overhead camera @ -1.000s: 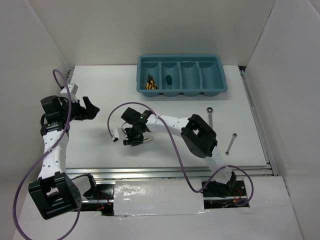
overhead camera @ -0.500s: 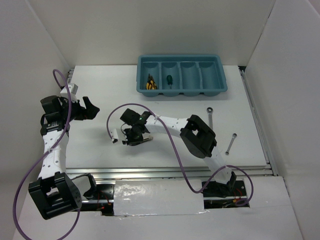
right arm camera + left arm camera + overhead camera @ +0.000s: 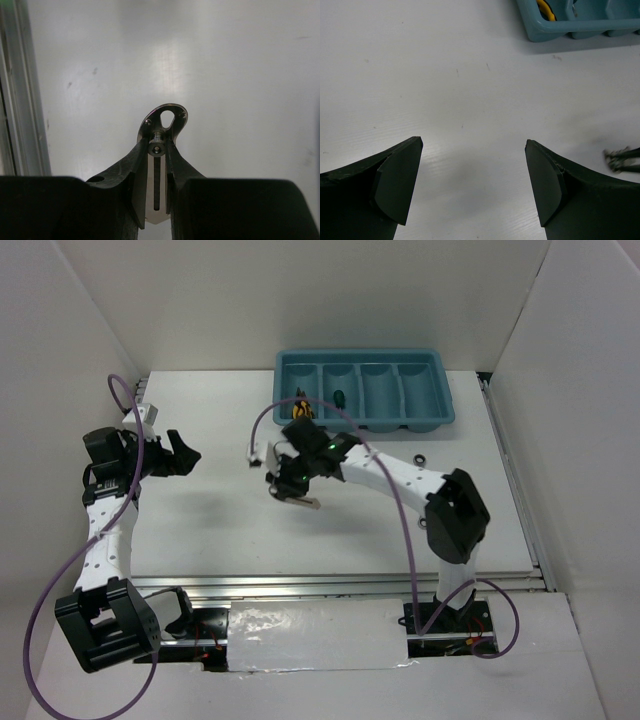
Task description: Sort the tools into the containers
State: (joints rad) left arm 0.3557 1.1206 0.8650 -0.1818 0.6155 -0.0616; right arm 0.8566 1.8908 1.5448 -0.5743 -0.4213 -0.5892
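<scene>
White boards wall in a white table (image 3: pixel 220 535). The right claw (image 3: pixel 159 150) pinches a flat silver metal piece (image 3: pixel 161 119) over the table, near the blue tray (image 3: pixel 360 353). Yellow pliers (image 3: pixel 300 408) lie in the tray's leftmost slot. The left claw (image 3: pixel 475 185) gapes, holding nothing.

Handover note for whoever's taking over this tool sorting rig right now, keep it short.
Left gripper: open, empty, above bare table.
Right gripper: shut on a flat silver metal piece, held in front of the tray.
Done: yellow pliers in the leftmost compartment, green screwdriver in the next.
Left: drop the held piece in; wrench lies on the table, partly under the right arm.
</scene>
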